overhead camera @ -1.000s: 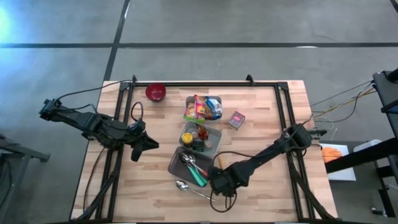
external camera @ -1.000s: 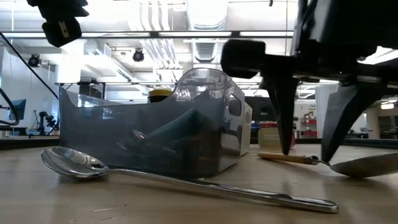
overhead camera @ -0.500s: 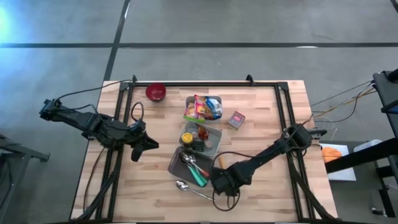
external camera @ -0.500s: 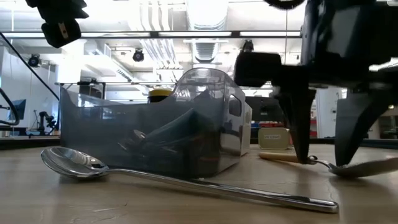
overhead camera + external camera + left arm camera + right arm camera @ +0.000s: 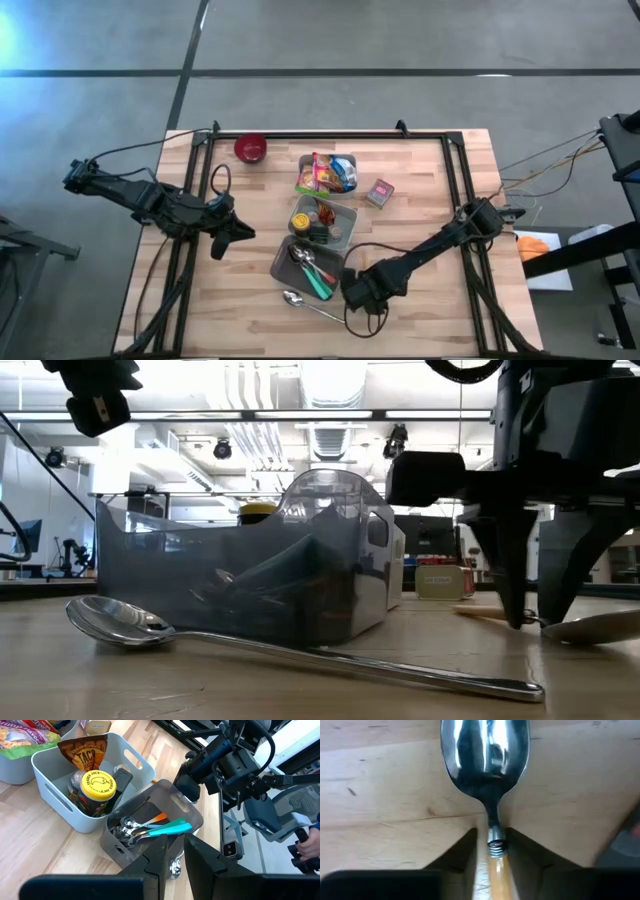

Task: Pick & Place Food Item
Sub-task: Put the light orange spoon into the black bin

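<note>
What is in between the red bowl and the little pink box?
The bin of snack packets sits between the red bowl and the small pink box, seen in the high view.

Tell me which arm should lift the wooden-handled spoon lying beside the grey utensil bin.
Right. The right gripper already straddles the wooden-handled spoon at its neck, fingers down on the table. The left gripper hangs to the left of the grey utensil bin, well away.

the high view looks straight down on the whole table (image 5: pixel 420 180); the low view sits at tabletop height, very near the grey bin (image 5: pixel 240 585). the wrist views look along their fingers, both close, sharing that bin area.
</note>
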